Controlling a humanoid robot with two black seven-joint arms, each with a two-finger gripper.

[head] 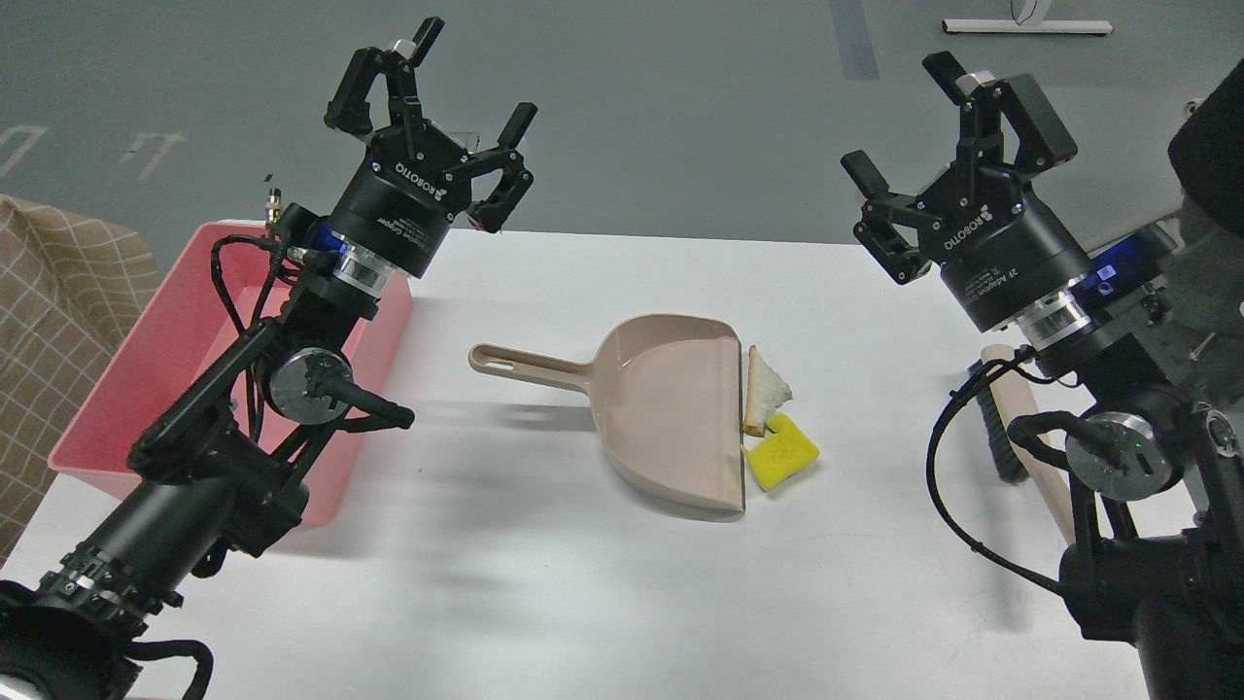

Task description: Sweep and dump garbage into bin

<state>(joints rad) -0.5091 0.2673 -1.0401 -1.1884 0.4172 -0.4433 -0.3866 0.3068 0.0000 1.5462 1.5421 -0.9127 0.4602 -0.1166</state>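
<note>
A beige dustpan (661,408) lies mid-table, handle pointing left. At its open right edge rests the garbage: a triangular bread piece (766,391) with brown crust, and below it a yellow sponge chunk (782,453), both touching the pan's lip. The pink bin (146,365) stands at the table's left edge, partly hidden by my left arm. My left gripper (471,83) is raised above the bin's far corner, open and empty. My right gripper (899,117) is held high at the right, open and empty.
A brush (1006,428) with black bristles and a pale handle lies at the table's right side, partly behind my right arm. A checked beige cloth (58,292) sits off the table at far left. Grey floor lies beyond the table's far edge.
</note>
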